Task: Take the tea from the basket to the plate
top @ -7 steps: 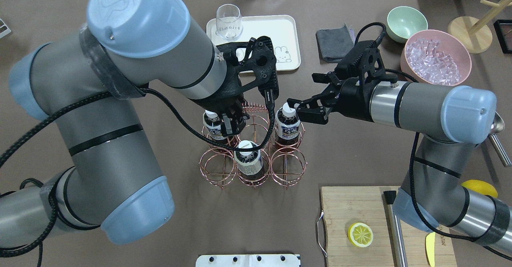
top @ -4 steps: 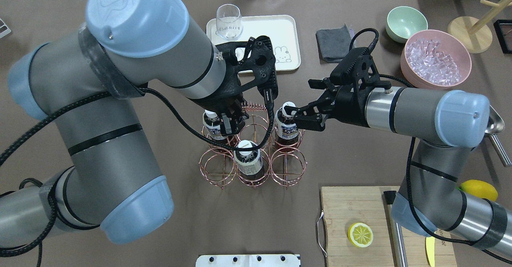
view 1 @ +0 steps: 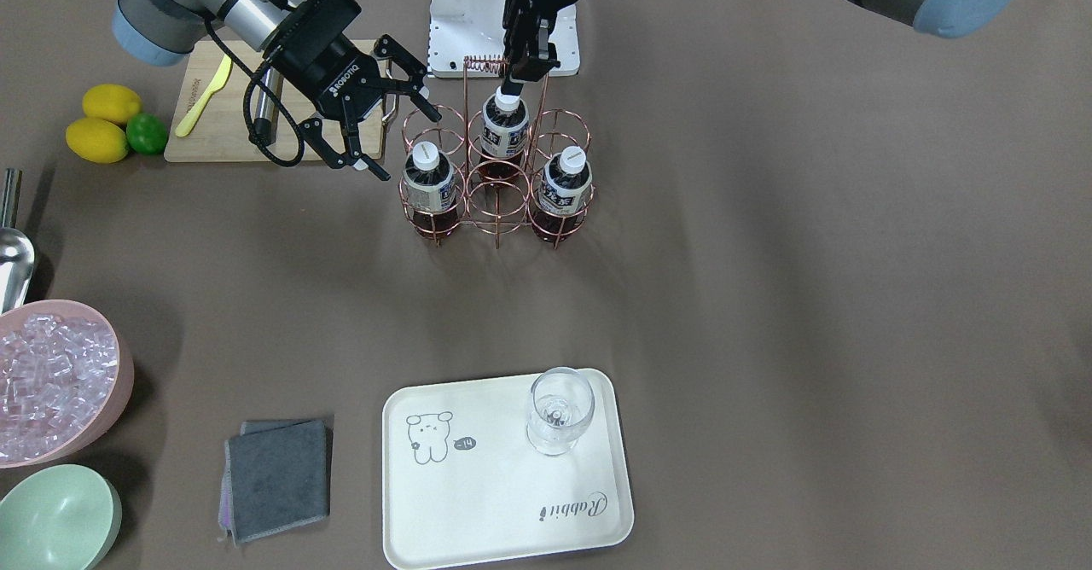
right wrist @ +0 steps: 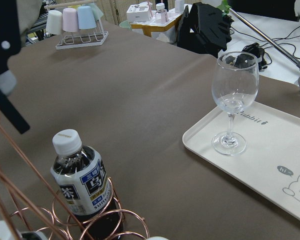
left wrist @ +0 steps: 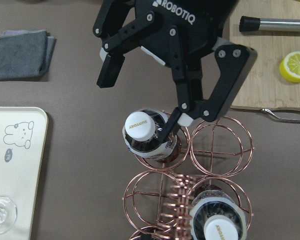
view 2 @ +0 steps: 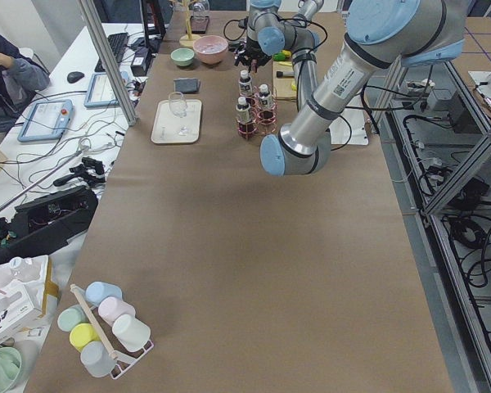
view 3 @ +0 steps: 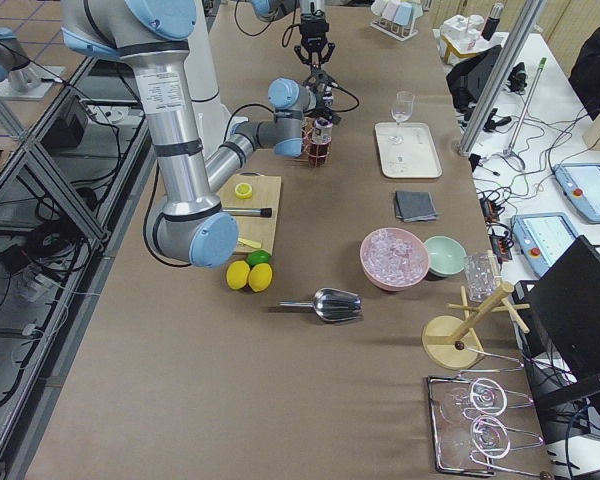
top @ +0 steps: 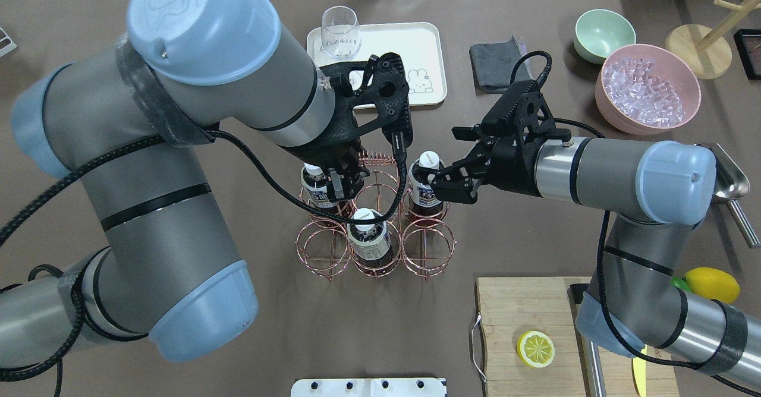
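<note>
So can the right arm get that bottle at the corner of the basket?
Probably yes. Its hand is open, with the bottle right at the mouth of its fingers, up by the cap. Nothing stands between them, and that corner of the basket faces the arm.

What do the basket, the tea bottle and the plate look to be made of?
Basket: thin metal wire, shiny copper-toned finish, open rings and a coiled handle.
Tea bottle: clear plastic by the look, white cap, printed label.
Plate: cream, matte, moulded with rounded corners, probably plastic or melamine.
</note>
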`<action>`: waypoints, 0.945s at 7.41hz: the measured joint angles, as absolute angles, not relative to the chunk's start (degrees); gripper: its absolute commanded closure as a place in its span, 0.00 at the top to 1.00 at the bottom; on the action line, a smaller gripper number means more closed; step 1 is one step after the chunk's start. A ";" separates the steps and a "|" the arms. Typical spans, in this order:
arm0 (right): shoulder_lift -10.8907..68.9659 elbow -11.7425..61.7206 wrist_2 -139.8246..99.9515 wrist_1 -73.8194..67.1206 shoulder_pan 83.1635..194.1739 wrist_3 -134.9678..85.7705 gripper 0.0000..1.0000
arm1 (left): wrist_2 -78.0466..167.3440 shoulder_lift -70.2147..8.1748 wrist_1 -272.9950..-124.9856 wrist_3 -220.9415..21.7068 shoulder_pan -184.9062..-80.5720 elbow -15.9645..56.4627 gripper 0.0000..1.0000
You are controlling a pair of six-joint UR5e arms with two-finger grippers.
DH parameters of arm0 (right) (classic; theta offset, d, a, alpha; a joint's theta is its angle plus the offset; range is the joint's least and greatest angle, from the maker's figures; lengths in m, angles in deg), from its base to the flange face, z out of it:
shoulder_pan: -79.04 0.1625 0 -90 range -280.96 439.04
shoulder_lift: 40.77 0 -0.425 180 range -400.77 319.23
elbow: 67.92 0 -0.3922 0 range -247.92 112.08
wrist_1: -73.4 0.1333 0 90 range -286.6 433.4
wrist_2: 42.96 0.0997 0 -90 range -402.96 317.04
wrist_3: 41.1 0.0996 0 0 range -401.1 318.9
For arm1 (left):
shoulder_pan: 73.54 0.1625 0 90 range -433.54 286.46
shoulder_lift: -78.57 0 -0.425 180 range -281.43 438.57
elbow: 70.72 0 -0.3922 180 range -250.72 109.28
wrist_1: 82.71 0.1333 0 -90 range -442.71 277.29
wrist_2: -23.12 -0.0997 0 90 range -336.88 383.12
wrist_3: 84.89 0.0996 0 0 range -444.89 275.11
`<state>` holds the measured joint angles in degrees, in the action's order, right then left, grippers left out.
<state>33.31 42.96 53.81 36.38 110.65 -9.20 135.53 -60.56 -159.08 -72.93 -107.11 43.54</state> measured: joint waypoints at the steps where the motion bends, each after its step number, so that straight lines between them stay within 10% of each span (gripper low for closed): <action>1: 33.08 42.58 53.81 36.26 110.63 -9.64 1.00 | 135.53 -60.56 -159.05 -72.93 -107.11 43.54 0.00; 7: 31.80 41.12 53.64 35.77 109.43 -10.15 1.00 | 135.69 -60.56 -159.00 -72.85 -107.16 43.52 0.00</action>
<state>31.80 41.12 53.64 35.77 109.43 -10.15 135.69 -60.56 -159.00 -72.85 -107.16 43.52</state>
